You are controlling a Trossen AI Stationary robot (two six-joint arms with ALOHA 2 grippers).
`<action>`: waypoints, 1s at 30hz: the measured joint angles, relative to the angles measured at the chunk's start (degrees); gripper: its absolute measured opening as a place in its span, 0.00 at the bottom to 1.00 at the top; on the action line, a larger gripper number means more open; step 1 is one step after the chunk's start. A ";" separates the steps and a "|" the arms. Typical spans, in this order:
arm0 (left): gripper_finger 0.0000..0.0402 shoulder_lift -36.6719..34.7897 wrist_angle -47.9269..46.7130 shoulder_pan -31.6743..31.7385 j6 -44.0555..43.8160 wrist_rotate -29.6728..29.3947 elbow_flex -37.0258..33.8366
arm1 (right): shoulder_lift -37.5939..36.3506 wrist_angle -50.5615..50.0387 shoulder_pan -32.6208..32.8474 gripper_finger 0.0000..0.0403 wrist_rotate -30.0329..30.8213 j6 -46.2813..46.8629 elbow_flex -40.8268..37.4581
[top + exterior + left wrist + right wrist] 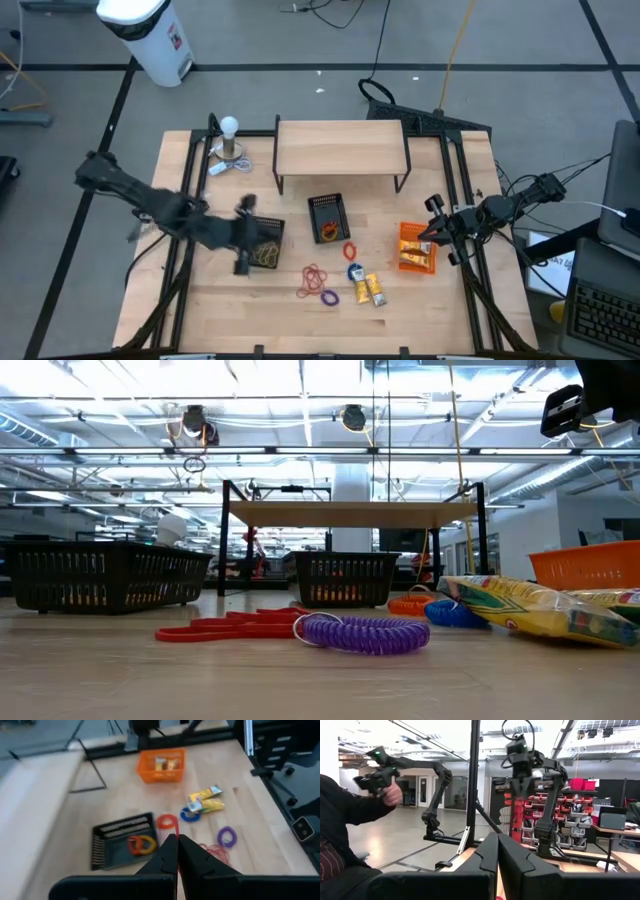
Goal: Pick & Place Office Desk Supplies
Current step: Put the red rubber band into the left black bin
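Loose supplies lie on the wooden table: red bands (315, 280), a purple coil (329, 297), a red coil (349, 250), a blue ring (355, 270) and yellow packets (370, 290). My left gripper (245, 240) hangs shut, raised over the left black basket (268, 245), which holds yellow bands. In its wrist view the gripper (176, 845) points toward the middle black basket (122, 845) and the orange basket (161, 765). My right gripper (435, 228) is shut and waits above the orange basket (417, 247). My left gripper has a thin red streak (177, 869) in the slit between its shut fingers. I cannot tell whether that is a band it holds or the red bands on the table behind.
A wooden shelf on black legs (340, 150) stands at the table's far side, with a white ball on a metal stand (229, 140) to its left. Bare wood lies along the near edge. A person (350, 820) holding a handle sits beside the table.
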 joint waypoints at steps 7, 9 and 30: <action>0.00 -13.28 -3.08 -2.51 7.91 0.03 -3.31 | 0.00 -0.04 0.00 0.00 0.15 0.02 0.00; 0.00 -18.21 -1.98 -3.06 8.64 -0.81 -6.43 | 0.00 -0.04 0.00 0.00 0.17 0.02 0.00; 0.00 -58.59 24.78 -1.79 8.70 -3.93 -48.42 | 0.00 -0.06 0.00 0.00 0.31 -2.08 0.00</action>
